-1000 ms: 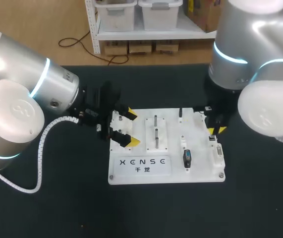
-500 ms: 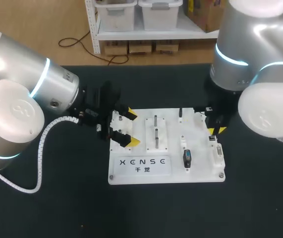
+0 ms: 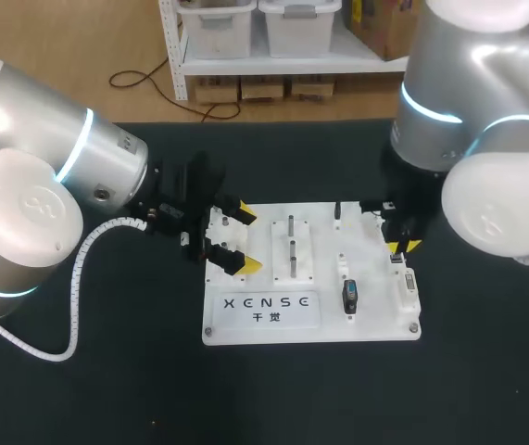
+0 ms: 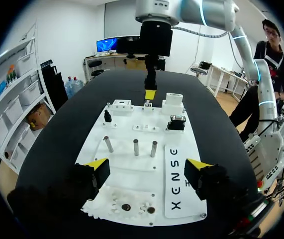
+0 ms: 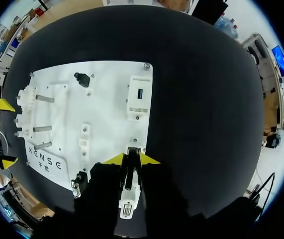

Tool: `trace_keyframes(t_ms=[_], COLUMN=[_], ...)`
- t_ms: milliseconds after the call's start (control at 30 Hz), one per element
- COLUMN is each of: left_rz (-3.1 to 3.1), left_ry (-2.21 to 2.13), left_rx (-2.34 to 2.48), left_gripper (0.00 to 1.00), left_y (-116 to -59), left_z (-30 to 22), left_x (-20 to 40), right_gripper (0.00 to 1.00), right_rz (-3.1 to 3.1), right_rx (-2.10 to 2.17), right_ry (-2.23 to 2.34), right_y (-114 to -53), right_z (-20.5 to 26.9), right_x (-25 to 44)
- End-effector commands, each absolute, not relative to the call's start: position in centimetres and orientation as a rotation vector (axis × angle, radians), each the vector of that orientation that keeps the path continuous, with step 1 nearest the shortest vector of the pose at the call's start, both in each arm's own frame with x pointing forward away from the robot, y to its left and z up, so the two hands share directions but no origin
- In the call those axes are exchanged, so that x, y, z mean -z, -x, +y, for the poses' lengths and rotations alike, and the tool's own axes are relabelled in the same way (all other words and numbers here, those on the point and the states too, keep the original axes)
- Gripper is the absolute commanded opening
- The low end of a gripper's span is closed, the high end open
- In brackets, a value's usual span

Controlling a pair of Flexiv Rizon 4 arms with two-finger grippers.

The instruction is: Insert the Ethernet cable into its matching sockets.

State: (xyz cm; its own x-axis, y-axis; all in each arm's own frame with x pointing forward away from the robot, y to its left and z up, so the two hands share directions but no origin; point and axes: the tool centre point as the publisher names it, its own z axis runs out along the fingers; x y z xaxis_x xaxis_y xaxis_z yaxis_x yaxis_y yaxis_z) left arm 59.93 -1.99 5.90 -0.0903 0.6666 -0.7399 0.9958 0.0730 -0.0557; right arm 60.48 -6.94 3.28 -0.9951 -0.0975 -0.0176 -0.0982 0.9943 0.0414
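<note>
A white practice board (image 3: 375,320) lies mid-table. My right gripper (image 3: 399,244) hangs upright over the board's right edge. In the right wrist view its yellow-tipped fingers (image 5: 132,159) stand close together, shut on a small Ethernet plug (image 5: 131,172). The plug's tip is at a socket (image 5: 133,149) of the long white socket block (image 3: 406,283); how deep it sits is hidden. In the left wrist view this gripper (image 4: 150,93) comes down at the board's far edge. My left gripper (image 3: 245,239) is open over the board's left edge, its fingers (image 4: 146,169) wide apart and empty.
On the board stand three metal pegs (image 4: 135,147), a black connector (image 3: 349,297), a second white socket block (image 5: 139,97), a small black knob (image 5: 82,78) and a label plate (image 3: 262,310). Dark table surrounds the board.
</note>
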Motion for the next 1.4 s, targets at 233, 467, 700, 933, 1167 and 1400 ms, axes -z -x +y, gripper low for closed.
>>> trace_keyframes(t_ms=[233, 467, 700, 933, 1167, 1400], left_rz=[1.818, 1.818, 1.818, 1.818, 1.818, 1.818], left_ry=[-1.647, -1.647, -1.647, -1.647, -1.647, -1.647], left_rx=[0.787, 0.787, 0.787, 0.787, 0.787, 0.787], left_gripper=[1.0, 1.0, 1.0, 1.0, 1.0, 1.0], left_y=[-60.0, -60.0, -60.0, -60.0, -60.0, -60.0], left_z=[-2.1, -2.1, -2.1, -2.1, -2.1, -2.1], left_x=[-5.8, -5.8, -5.8, -5.8, -5.8, -5.8], right_gripper=[0.0, 0.0, 0.0, 0.0, 0.0, 0.0], right_rz=[3.134, 3.138, 3.149, 3.16, 3.166, 3.173], right_rx=[-0.05, -0.043, -0.058, -0.061, -0.055, -0.059], right_ry=[0.127, 0.133, 0.127, 0.12, 0.123, 0.135], right_y=[-60.6, -60.7, -60.7, -60.5, -60.8, -61.0], right_z=[-7.4, -7.4, -7.1, -7.0, -7.1, -7.3], right_x=[-3.3, -3.3, -3.3, -3.3, -2.7, -1.2])
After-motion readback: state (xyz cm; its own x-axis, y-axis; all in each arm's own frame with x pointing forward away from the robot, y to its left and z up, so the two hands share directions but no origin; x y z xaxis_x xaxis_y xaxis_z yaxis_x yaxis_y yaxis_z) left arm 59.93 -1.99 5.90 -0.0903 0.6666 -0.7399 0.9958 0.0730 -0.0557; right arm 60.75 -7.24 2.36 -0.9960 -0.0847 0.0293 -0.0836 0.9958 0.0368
